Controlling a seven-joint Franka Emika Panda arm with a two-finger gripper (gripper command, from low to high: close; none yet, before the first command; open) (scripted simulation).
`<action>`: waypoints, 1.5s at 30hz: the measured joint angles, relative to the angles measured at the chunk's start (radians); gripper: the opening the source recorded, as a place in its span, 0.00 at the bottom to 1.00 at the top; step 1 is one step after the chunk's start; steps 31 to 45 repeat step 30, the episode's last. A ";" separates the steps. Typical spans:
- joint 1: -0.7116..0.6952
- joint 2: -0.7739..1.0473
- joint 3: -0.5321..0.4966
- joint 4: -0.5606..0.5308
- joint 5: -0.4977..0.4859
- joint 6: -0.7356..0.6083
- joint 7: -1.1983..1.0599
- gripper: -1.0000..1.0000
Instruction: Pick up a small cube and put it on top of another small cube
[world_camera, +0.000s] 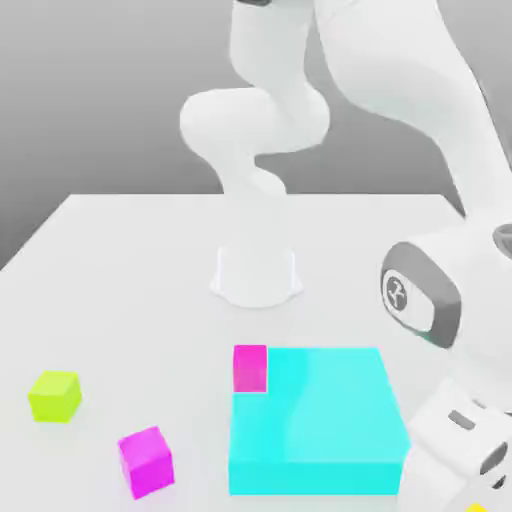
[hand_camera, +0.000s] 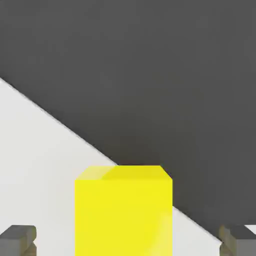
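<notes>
Sitting right in front of your hand camera is a yellow cube (hand_camera: 123, 210), bright and plain, with flat sides and sharp edges. You can see its front face and a thin strip of its top. It rests on the white surface (hand_camera: 35, 165), close to the surface's edge, with dark ground past that edge. Your pincer (hand_camera: 123, 240) is wide open, with one dark fingertip (hand_camera: 19, 239) on each side of the yellow cube and a clear gap between each tip and the cube, so nothing is held. In the exterior view your white arm (world_camera: 400, 70) rises from its round base (world_camera: 256, 272) at the back of the surface, bends high over, and comes down at the exterior view's right, with the hand low near the front corner. A tiny bit of yellow (world_camera: 478, 508) peeks out under the hand there. Now count the things you have. You have one big cyan block (world_camera: 315, 420), flat and wide, near the front middle. You have two pink cubes: one pink cube (world_camera: 250, 368) sits touching the back corner of the cyan block on the exterior view's left, and the other pink cube (world_camera: 146, 461) sits alone, near the cyan block and further to the exterior view's left. You have one lime green cube (world_camera: 54, 396) well apart, far to the exterior view's left. You have one yellow cube. That makes four small cubes and one big block.
</notes>
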 joint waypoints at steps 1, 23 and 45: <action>0.000 0.000 0.000 0.000 0.000 0.000 0.000 0.00; -0.292 -0.449 -0.267 -0.388 0.170 -0.056 0.169 0.00; -0.360 -0.355 -0.286 -0.424 0.250 0.070 0.153 1.00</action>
